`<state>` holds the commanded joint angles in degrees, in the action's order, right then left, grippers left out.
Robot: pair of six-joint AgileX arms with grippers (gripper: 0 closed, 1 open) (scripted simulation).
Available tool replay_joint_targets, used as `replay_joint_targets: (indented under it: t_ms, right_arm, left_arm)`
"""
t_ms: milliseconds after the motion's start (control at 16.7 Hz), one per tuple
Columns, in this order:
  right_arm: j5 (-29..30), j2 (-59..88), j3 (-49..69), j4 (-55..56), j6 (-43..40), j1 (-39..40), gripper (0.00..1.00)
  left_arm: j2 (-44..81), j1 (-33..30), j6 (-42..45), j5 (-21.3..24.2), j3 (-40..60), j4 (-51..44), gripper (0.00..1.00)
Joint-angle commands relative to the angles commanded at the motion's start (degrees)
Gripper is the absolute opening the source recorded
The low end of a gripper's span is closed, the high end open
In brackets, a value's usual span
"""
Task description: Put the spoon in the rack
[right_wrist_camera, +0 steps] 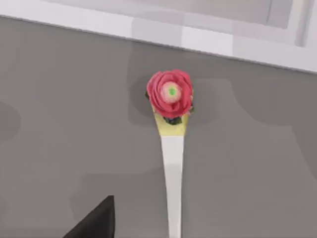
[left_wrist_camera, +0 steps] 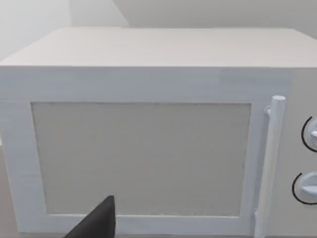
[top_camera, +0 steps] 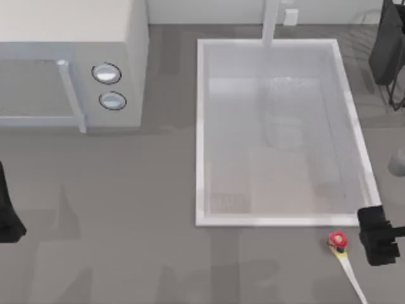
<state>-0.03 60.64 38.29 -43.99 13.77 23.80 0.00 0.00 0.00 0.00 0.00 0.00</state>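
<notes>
Spoon (top_camera: 345, 259) is lying flat on the table just below the sink (top_camera: 202, 126)'s lower right corner, handle trailing toward the bottom edge, and we're hovering our right gripper (top_camera: 378, 244) just beside its red head, finger state unclear.

A flat grey bench (top_camera: 126, 209) spreads across the scene under soft, even light, with faint blurred shadows on its surface. A white microwave (top_camera: 69, 57) (two round dials beside its door, a pale bar handle) stands at the far left. A large white rectangular sink basin (top_camera: 201, 126) sits right of centre, a pale faucet (top_camera: 271, 22) rising behind it.
</notes>
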Motion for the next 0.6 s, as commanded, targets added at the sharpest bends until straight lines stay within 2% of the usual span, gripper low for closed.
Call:
replay_joint_targets:
  t_ms: [300,600]
  right_arm:
    - [-0.1,16.3,10.2,-11.5,3.8,6.0,1.00]
    - [-0.1,22.1,14.6,-15.9,5.6,8.3,1.00]
  left_arm:
    - [0.0,0.0,0.0,0.0,0.0,0.0,1.00]
    - [0.0,0.0,0.0,0.0,0.0,0.0,1.00]
